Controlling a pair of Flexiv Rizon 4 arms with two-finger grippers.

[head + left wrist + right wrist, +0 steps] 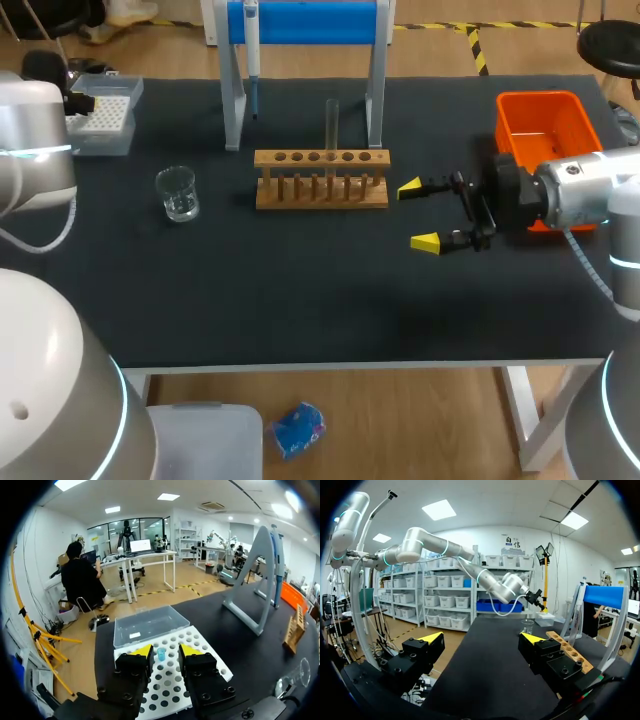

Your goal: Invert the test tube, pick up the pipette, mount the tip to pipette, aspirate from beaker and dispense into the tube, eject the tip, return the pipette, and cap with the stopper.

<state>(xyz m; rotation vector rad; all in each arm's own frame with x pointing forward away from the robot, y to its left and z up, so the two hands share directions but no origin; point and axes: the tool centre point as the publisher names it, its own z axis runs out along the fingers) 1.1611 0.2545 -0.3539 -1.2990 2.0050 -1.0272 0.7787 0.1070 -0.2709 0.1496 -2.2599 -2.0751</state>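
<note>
Fingers spread on both arms, nothing held

On the desk [300, 300], the right gripper [417, 215] sits beside the wooden rack [320, 190], the left gripper [162, 652] over the tip box [197, 637]; a low sideways approach could shove the rack and topple the upright test tube [331, 125] in it.

We see a black worktop [300, 290] on a white frame [520, 415], standing on a light wooden floor [400, 420] marked with yellow-and-black tape [478, 48]. Around it we find white walls [47, 540], a glazed partition [107, 532] at the far end, and bright ceiling panels [439, 510] overhead.
</note>
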